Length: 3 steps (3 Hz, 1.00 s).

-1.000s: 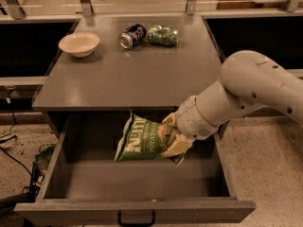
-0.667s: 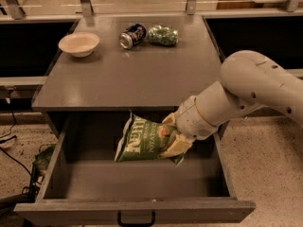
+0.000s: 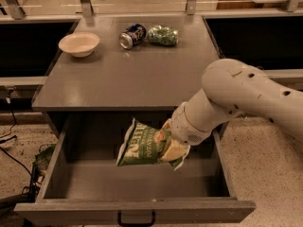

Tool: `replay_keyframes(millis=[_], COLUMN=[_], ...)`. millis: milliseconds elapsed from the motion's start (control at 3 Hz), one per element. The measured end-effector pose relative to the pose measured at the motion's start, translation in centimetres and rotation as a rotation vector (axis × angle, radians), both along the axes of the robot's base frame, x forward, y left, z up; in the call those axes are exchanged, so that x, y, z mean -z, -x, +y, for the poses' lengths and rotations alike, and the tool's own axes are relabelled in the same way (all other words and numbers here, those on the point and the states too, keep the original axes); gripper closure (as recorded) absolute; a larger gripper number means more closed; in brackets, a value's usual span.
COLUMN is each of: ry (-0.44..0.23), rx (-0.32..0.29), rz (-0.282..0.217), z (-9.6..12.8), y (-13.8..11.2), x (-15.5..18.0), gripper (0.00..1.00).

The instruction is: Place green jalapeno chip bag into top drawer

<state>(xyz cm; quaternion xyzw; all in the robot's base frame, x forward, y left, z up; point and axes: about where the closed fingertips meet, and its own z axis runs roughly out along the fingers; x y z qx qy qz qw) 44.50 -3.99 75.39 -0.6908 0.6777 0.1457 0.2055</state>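
Note:
The green jalapeno chip bag (image 3: 141, 144) has white lettering and hangs tilted inside the open top drawer (image 3: 137, 211), above its floor. My gripper (image 3: 170, 143) is at the bag's right end, with its pale fingers (image 3: 173, 151) closed on that end. The white arm reaches in from the right, over the drawer's right side. The drawer is grey metal, pulled far out, with a small black handle (image 3: 136, 219) centred on its front panel.
On the grey cabinet top (image 3: 118, 79) stand a white bowl (image 3: 79, 43) at the back left, a tipped can (image 3: 132, 35) and a small shiny green packet (image 3: 163, 35) at the back. Cables (image 3: 9, 150) lie on the speckled floor at the left.
The arm and the bag have sunk slightly lower into the drawer. Nothing else has moved.

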Motion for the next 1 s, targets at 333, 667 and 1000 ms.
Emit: replay_keyframes(millis=[333, 667, 1000], ry=[0.000, -0.022, -0.042], rx=[0.000, 0.016, 0.022], rz=[0.000, 0.045, 0.097], z=[0.0, 0.2, 0.4], y=[0.0, 0.0, -0.1], x=[0.0, 2.6, 5.2], gripper=[1.00, 1.00, 1.00])
